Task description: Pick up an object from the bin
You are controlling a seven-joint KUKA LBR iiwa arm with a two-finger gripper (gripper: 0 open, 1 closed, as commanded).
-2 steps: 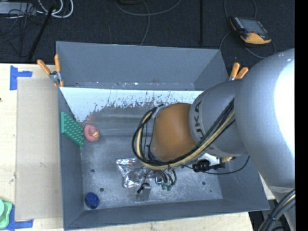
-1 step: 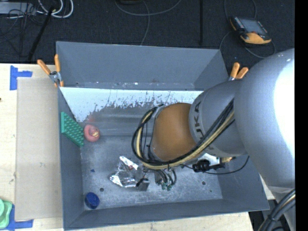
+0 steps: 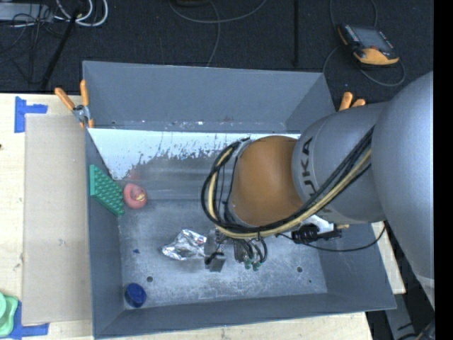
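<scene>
Low in the grey bin (image 3: 205, 105), we see the gripper (image 3: 231, 255) just beside the crumpled silver foil (image 3: 182, 246), seemingly nothing lifted yet, and cannot tell whether it stands apart or together.

**Hidden Under the Arm**

The arm's orange cover (image 3: 265, 183) and cables (image 3: 210, 190) are hiding the bin (image 3: 205, 98) floor beneath them. The pincer (image 3: 230, 255) is sitting in shadow, its outline blurring beside the crumpled foil (image 3: 182, 246). A green thing (image 3: 6, 316) is being cut off at the left edge.
</scene>
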